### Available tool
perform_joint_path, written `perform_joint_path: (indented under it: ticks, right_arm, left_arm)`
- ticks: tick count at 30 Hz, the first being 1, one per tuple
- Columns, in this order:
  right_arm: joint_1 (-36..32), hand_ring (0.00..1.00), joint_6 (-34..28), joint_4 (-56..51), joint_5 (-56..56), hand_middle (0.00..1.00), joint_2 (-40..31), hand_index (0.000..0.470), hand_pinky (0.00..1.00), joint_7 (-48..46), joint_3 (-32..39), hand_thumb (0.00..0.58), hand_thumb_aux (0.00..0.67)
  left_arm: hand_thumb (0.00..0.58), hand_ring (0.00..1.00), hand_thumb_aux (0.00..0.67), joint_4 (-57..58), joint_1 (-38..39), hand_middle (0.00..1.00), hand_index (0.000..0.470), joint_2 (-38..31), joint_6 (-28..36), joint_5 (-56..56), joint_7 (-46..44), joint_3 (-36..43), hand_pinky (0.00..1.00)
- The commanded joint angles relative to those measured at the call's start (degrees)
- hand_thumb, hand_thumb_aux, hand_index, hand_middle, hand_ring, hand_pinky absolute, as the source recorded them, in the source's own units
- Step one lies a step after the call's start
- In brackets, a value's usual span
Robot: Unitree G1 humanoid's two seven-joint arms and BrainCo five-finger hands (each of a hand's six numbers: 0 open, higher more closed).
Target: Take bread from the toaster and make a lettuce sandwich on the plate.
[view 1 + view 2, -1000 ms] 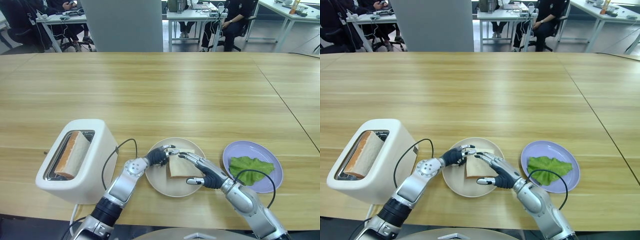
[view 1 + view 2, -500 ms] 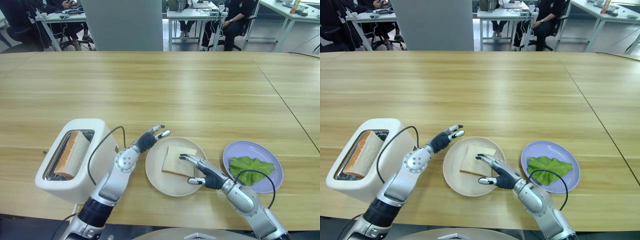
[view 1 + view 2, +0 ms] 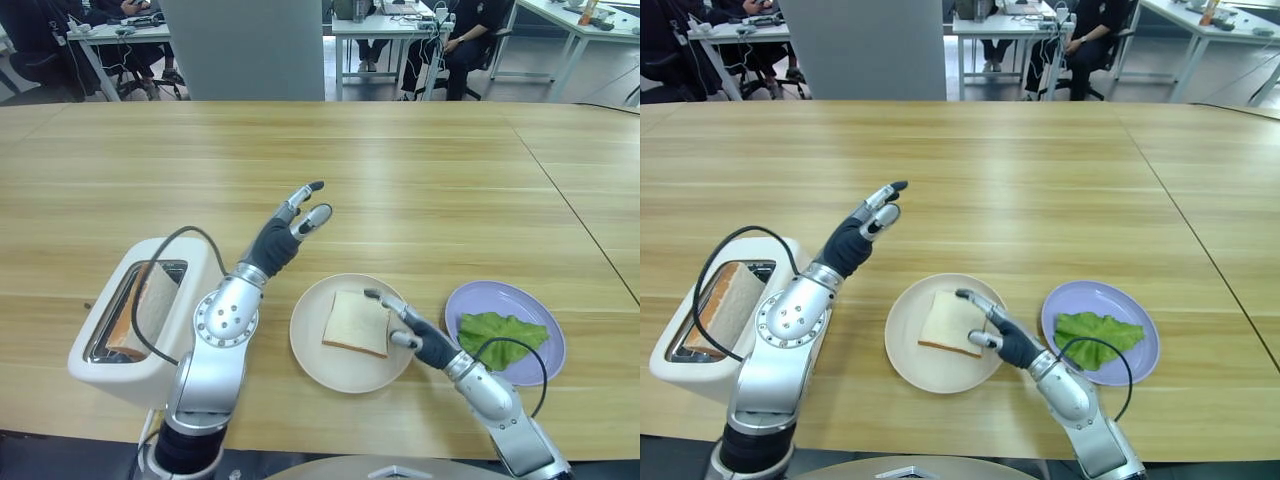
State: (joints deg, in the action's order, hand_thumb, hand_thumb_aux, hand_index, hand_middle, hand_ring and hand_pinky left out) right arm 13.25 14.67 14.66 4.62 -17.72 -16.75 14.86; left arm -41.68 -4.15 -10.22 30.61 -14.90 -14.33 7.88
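Bread on plate: one pale slice (image 3: 357, 324) is lying flat on the cream plate (image 3: 305, 347), slightly right of its middle.
Bread in toaster: a second slice (image 3: 725, 305) is standing upright in the slot of the white toaster (image 3: 105, 370).
Toaster: it is sitting at the near left of the worktop (image 3: 420, 170), just left of the cream plate and not touching it.
Lettuce: a green leaf (image 3: 503, 333) is lying on the purple plate (image 3: 500, 293), which is sitting just right of the cream plate with a narrow gap between them.
Left hand: the left hand (image 3: 283, 230) is hanging in the air above the worktop, behind the gap between toaster and cream plate. Its fingers (image 3: 305, 190) are stretching out nearly straight, pointing away and up, and holding nothing.
Right hand: the right hand (image 3: 418, 338) is hovering low over the right rim of the cream plate. Its fingers (image 3: 385, 301) are spreading loosely and gripping nothing. One fingertip appears over the slice's far right corner, but whether it is touching the bread cannot be told.
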Motion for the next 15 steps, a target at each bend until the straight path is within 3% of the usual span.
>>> perform_joint_path:
  ticks: [1,4,7,15]
  right_arm:
    - [-1.04,0.0,-8.81,8.13,-15.09,0.0,0.87,0.0,0.0,-1.92,-6.35,0.0,0.0]
    - [-3.84,0.0,-11.77,9.25,-16.62,0.0,-1.43,0.0,0.0,-1.68,-11.89,0.0,0.0]
    - [-6.61,0.0,-9.89,4.16,-10.82,0.0,-6.65,0.0,0.0,-1.27,-16.8,0.0,0.0]
    - [-11.65,0.0,10.31,-21.13,11.21,0.0,-21.52,0.0,0.0,8.5,-21.27,0.0,0.0]
  left_arm:
    - [0.0,0.0,0.0,-2.03,5.84,0.0,0.0,4.32,-3.83,7.46,1.78,-5.43,0.0]
    - [0.0,0.0,0.0,-4.04,9.98,0.0,0.0,6.75,-6.96,11.38,2.8,-8.91,0.0]
    - [0.0,0.0,0.0,-5.96,12.86,0.0,0.0,4.72,-9.41,8.88,4.19,-11.93,0.0]
    - [0.0,0.0,0.0,-13.35,18.19,0.0,0.0,-6.19,-11.18,-7.68,7.62,-22.12,0.0]
